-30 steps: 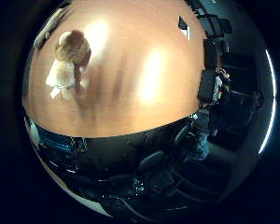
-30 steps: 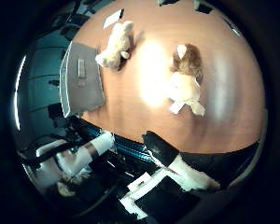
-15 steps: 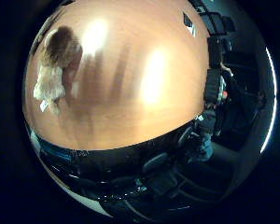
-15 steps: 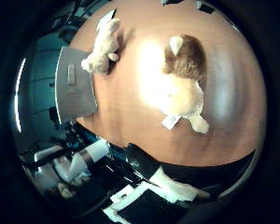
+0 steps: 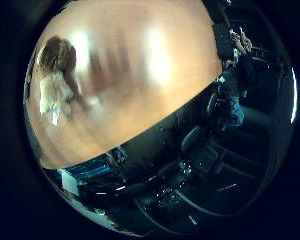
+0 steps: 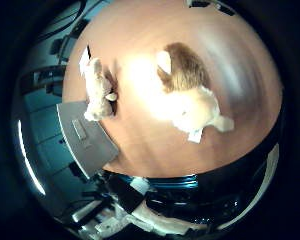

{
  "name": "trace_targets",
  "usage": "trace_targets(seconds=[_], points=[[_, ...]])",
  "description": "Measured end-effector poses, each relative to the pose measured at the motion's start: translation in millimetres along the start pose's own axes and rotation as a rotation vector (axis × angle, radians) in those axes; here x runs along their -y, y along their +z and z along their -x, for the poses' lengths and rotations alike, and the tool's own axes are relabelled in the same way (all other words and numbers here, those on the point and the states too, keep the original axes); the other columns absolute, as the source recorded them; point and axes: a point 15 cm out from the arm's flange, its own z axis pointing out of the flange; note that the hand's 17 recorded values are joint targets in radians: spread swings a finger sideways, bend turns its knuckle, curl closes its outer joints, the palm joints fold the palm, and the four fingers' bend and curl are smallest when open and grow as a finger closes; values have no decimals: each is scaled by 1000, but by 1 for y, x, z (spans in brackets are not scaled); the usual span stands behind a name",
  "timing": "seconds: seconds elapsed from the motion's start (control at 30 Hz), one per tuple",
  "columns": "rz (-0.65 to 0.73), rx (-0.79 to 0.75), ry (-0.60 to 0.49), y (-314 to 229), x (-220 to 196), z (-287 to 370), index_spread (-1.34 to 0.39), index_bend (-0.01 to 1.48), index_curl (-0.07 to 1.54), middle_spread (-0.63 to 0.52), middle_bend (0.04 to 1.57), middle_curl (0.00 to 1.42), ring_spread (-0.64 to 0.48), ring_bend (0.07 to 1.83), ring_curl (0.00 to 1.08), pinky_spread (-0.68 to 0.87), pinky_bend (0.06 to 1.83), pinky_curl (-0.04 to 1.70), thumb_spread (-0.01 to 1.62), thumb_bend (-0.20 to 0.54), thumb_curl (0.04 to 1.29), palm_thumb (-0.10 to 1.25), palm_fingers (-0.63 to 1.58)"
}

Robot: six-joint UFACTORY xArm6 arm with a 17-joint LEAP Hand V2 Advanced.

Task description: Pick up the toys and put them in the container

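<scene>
A brown and cream plush toy (image 6: 190,92) lies on the wooden table (image 6: 140,40), large in the right thumb side palm view, so it is close under my palm. It also shows at the edge of the right little finger side palm view (image 5: 52,82). A smaller beige plush toy (image 6: 96,88) lies near the table's edge, beside a grey rectangular container (image 6: 86,142).
The wooden table (image 5: 140,70) spreads wide beside the brown toy. Dark office chairs (image 5: 190,160) and room furniture stand beyond the table's edge.
Both views have shifted and turned, so the hand has moved. The brown and cream toy has grown larger in the thumb side view. Neither toy has moved on the table.
</scene>
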Motion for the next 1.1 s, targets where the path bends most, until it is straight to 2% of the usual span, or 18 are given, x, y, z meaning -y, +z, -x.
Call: trace_targets(seconds=[0.13, 0.43, 1.0, 1.1], points=[[5, 5, 56, 4, 2, 3, -1, 207, 372, 302, 174, 261, 344, 185, 220, 464, 269, 306, 961, -26, 267, 164, 81], [61, 22, 92, 46, 14, 12, 28, 218, 391, 310, 173, 253, 335, 186, 194, 444, 270, 317, 994, -22, 274, 230, 25], [90, 37, 93, 97, 32, 17, 17, 198, 387, 297, 182, 271, 328, 180, 178, 439, 247, 325, 1013, -23, 280, 362, 11], [91, 33, 88, 101, 35, 21, 1, 214, 395, 279, 191, 277, 324, 171, 168, 438, 236, 323, 1021, -10, 288, 429, 31]])
